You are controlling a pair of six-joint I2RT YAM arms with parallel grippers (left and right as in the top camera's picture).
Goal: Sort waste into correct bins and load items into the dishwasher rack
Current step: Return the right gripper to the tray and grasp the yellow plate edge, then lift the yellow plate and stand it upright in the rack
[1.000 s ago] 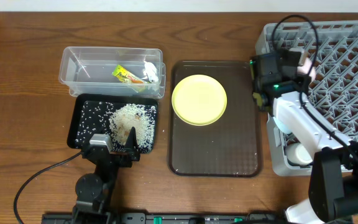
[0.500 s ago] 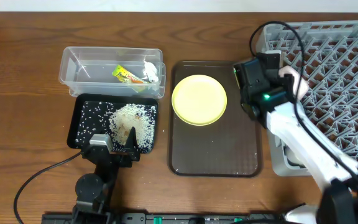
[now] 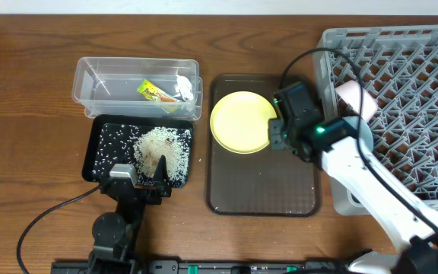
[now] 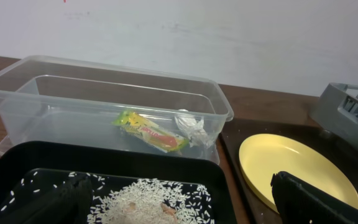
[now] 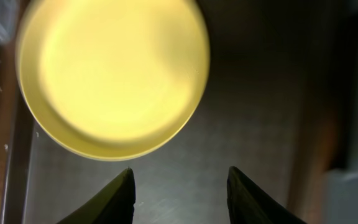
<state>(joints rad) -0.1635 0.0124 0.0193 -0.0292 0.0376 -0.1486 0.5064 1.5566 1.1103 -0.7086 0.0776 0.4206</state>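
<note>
The round yellow plate (image 3: 243, 122) lies on the brown serving tray (image 3: 261, 190); it also shows in the right wrist view (image 5: 110, 74) and the left wrist view (image 4: 291, 165). My right gripper (image 3: 278, 135) hovers open and empty over the tray at the plate's right edge (image 5: 180, 177). My left gripper (image 3: 139, 179) is open and empty over the near edge of the black tray (image 3: 97, 164), which holds rice scraps (image 3: 162, 148). The clear tub (image 3: 90, 84) holds the wrapper (image 3: 153, 92) and white paper (image 3: 184, 88). A whitish bowl (image 3: 352, 95) rests in the grey rack (image 3: 417, 91). The blue bowl is partly seen in the rack, beside my right arm.
The rack fills the right side, and my right arm crosses its front left corner. The tub and black tray stand one behind the other left of the brown tray. Bare wooden table (image 3: 29, 152) lies at the far left. A cable trails at the front left.
My right arm swung left from the rack to the brown tray beside the plate. The whitish bowl stays behind in the rack. The left arm has not moved.
</note>
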